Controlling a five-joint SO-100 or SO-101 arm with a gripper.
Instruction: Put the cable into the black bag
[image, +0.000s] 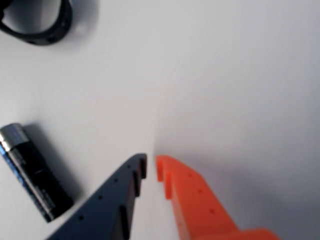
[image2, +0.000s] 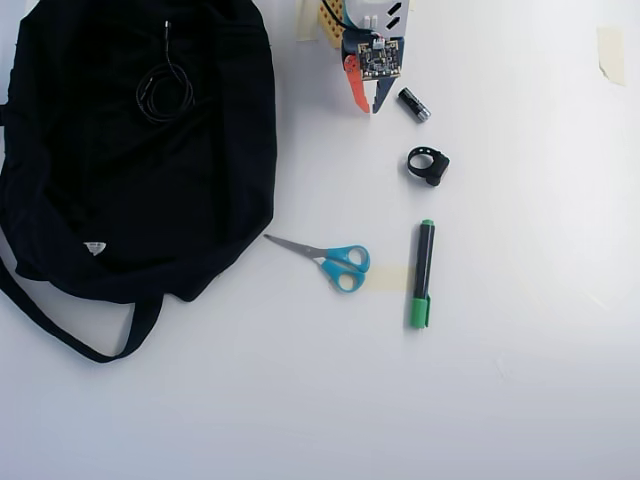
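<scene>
Beside battery (image2: 414, 104) | hand (image2: 368, 107) low, fingers nearly together, empty

1. The gripper (image2: 367, 107) sits at the top of the overhead view, fingers pointing down the picture.
2. In the wrist view its orange finger (image: 192, 197) and dark blue finger (image: 117, 192) nearly meet, holding nothing.
</scene>
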